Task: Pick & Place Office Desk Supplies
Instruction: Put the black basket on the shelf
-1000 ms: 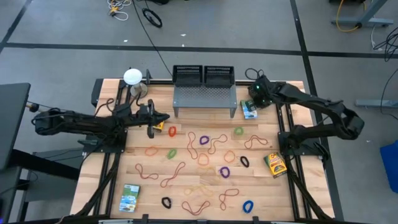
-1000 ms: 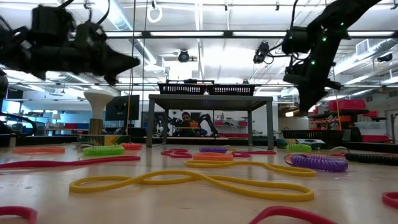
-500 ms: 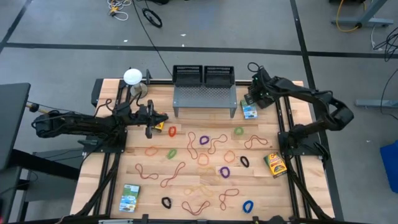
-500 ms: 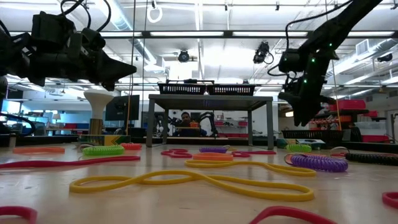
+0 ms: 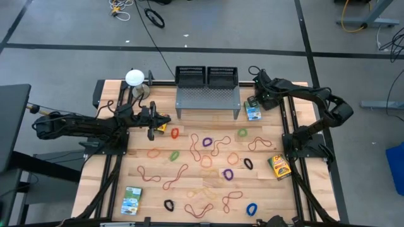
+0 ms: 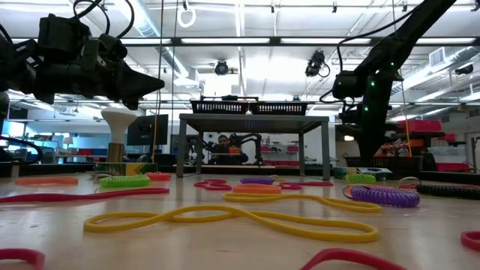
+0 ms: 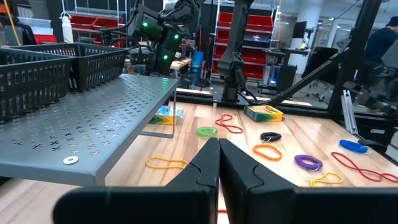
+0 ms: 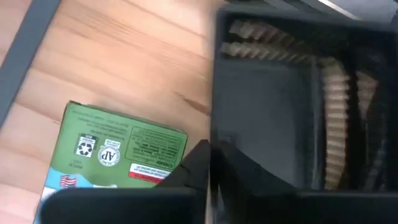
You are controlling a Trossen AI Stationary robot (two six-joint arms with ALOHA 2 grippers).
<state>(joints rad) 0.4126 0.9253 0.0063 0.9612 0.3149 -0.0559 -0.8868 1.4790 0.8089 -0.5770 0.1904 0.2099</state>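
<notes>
Taking the grey perforated shelf [image 5: 207,101] at the back of the tabletop [image 5: 265,189] as landmark, and going from its left side to its right: the left gripper [image 5: 165,121] hovers just beside the front left corner of the shelf, above the wood, with its fingers [image 7: 208,163] pressed together on nothing. Just in front of that corner a small yellow thing, which I cannot name for sure, and a red rubber band [image 5: 175,132] lie on the tabletop, and many more coloured loops are spread farther in front of the shelf. On the shelf's back edge stand two black mesh trays [image 5: 207,75]. At the right end of the shelf the right gripper [image 5: 251,101] hangs just over the green-white box [image 5: 253,113], and the black slotted bin at its fingers is, I judge, the thing of the step in hand. To do this step well, the arm should keep the fingers firmly shut on the edge of the bin, because loose tips would let the bin go. In the right wrist view the fingers [image 8: 198,163] are closed on the edge of the bin, and the box lies flat on the wood just beside their tip, partly under it, not between them.
</notes>
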